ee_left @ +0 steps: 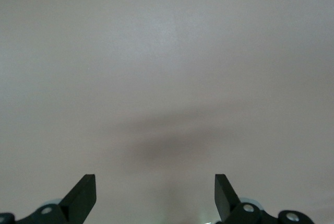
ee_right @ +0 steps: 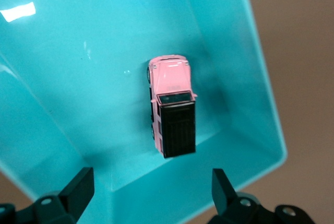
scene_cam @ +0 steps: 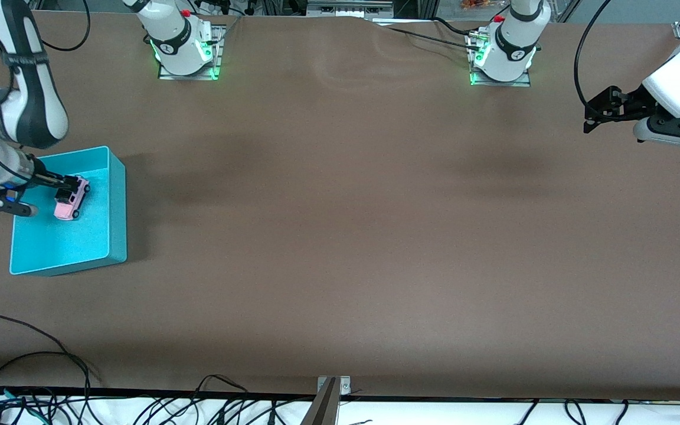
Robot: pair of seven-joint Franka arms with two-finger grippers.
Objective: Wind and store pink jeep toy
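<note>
The pink jeep toy [scene_cam: 72,200] rests on its wheels on the floor of the turquoise bin [scene_cam: 117,203], at the right arm's end of the table. In the right wrist view the jeep [ee_right: 171,104] shows its pink hood and black rear roof, inside the bin [ee_right: 245,62]. My right gripper [scene_cam: 66,182] hangs over the bin just above the jeep; its fingers [ee_right: 78,187] are wide apart and empty, midpoint [ee_right: 151,176]. My left gripper [scene_cam: 590,120] waits over bare table at the left arm's end, open and empty [ee_left: 155,181].
The brown table [scene_cam: 340,236] stretches between the two arms. Both arm bases [scene_cam: 183,41] stand along its edge farthest from the front camera. Black cables [scene_cam: 33,366] lie at the edge nearest that camera.
</note>
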